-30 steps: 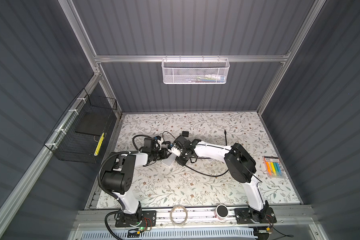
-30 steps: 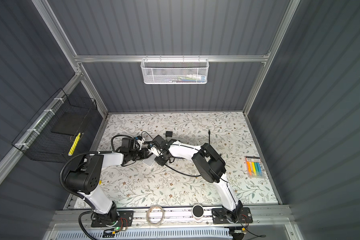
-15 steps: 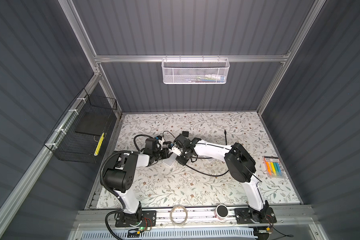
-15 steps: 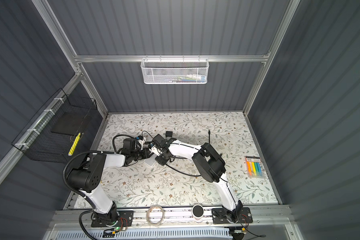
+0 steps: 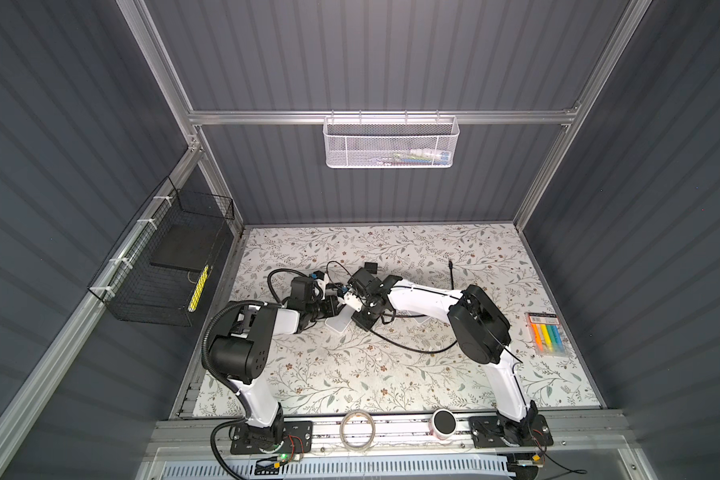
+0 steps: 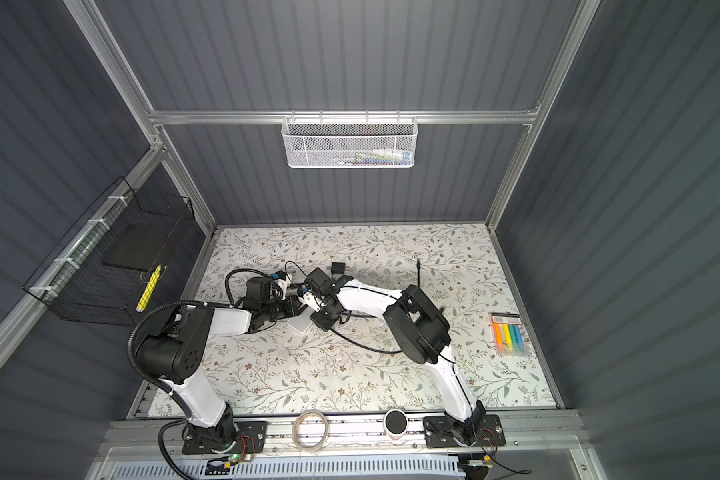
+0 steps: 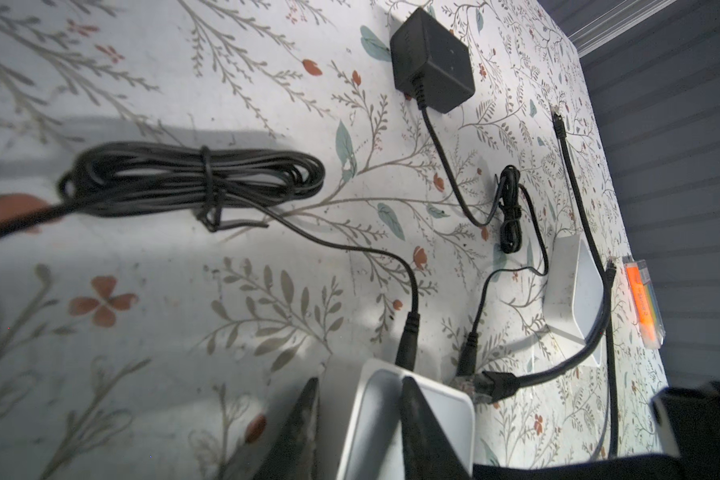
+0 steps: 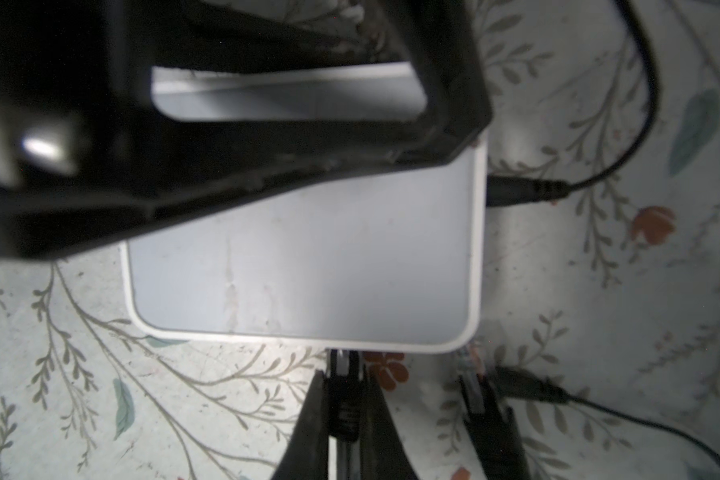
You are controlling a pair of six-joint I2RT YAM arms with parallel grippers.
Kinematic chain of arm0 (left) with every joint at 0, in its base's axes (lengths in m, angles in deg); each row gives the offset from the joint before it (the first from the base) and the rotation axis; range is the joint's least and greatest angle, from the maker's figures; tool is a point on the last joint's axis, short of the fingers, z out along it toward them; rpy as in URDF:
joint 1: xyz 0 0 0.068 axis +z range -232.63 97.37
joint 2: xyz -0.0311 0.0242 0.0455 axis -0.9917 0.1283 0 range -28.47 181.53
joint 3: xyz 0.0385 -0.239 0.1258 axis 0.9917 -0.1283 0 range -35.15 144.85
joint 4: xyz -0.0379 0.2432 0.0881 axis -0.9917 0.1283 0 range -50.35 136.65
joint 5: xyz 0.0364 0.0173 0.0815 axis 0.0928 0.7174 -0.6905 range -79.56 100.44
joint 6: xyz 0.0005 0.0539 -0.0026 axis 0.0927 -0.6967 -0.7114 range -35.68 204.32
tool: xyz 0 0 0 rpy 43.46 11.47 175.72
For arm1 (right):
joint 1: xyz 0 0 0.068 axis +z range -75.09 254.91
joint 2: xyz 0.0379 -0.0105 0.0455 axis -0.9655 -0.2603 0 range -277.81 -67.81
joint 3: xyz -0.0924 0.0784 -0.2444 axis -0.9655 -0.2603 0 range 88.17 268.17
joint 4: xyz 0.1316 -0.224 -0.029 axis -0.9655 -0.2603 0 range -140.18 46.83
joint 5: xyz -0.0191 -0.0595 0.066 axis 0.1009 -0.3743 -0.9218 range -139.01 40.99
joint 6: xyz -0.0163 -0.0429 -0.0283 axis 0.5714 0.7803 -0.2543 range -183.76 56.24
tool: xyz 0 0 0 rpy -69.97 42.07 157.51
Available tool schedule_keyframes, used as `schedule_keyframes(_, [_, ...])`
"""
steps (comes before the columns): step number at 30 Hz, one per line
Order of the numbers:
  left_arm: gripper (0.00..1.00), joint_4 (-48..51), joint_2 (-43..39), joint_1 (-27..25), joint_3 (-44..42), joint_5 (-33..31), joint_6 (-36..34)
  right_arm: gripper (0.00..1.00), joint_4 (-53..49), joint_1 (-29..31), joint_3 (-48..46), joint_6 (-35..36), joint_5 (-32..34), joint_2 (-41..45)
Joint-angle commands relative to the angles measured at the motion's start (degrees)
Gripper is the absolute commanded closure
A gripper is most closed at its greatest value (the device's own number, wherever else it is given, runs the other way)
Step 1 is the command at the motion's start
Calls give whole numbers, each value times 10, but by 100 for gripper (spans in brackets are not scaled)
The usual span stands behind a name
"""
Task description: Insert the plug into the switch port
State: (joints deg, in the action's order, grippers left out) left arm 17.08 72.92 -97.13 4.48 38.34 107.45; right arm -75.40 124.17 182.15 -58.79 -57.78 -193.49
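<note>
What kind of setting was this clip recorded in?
Probably a purpose-built robot test cell: dark ribbed wall panels on an aluminium frame, a left arm and right arm bolted to the front rail, and a floral tabletop.

a: how is the switch [image 8: 304,266] found?
b: a white, flat box with rounded corners is laid level on the floral table [image 8: 100,374].
a: and the plug [image 8: 344,409]?
b: a small dark plug is pinched in the right gripper [image 8: 344,376]; its tip is set against one side edge of the switch. whether it is seated cannot be told.
</note>
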Motion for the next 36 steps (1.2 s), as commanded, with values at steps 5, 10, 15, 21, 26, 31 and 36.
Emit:
schedule_keyframes(5, [69, 125, 49, -56, -38, 87, 16, 100, 136, -4, 66, 19, -15, -10])
schedule_keyframes(10, [70, 120, 55, -57, -39, 94, 15, 100, 120, -4, 71, 36, -28, -16])
schedule_keyframes(15, [70, 110, 66, -60, -38, 100, 20, 100, 134, -5, 76, 34, -23, -23])
schedule_keyframes(21, [71, 115, 59, -62, -41, 98, 18, 100, 148, -7, 90, 13, -32, -50])
schedule_keyframes(26, [71, 112, 67, -63, -38, 101, 19, 100, 145, -7, 97, 18, -21, -45])
schedule_keyframes(31, [72, 102, 71, -65, -40, 103, 23, 100, 126, -8, 124, 28, -13, -29])
schedule_keyframes(36, [72, 93, 74, -66, -45, 106, 25, 100, 121, -8, 136, 24, -19, -34])
